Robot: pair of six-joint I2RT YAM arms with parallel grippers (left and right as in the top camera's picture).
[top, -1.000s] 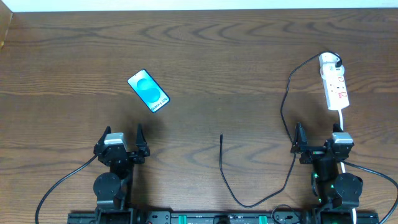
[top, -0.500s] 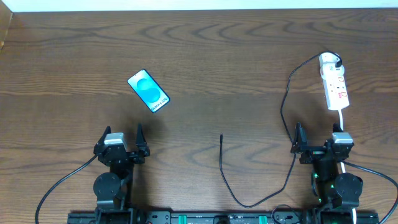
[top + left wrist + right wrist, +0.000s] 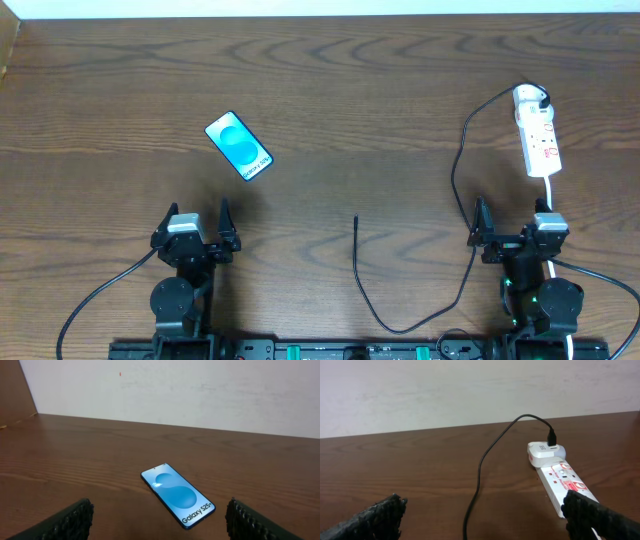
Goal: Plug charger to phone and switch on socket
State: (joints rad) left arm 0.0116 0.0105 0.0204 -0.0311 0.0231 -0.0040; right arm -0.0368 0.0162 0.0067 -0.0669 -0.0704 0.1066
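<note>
I see left tool [image 3: 195,224] and right tool [image 3: 512,232] both spread wide, empty; slim blue-screened phone [image 3: 238,146] flat on brown wooden worktop [image 3: 350,100].

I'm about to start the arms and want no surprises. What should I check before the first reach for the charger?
1. left gripper open and empty: ok.
2. right gripper open and empty: ok.
3. charger tip lying free on the table, between the arms: ok.
4. phone flat, screen up, nothing on it: ok.
5. Charger's far end plugged in at the socket: ok.
6. Socket switch position: cannot tell.
</note>
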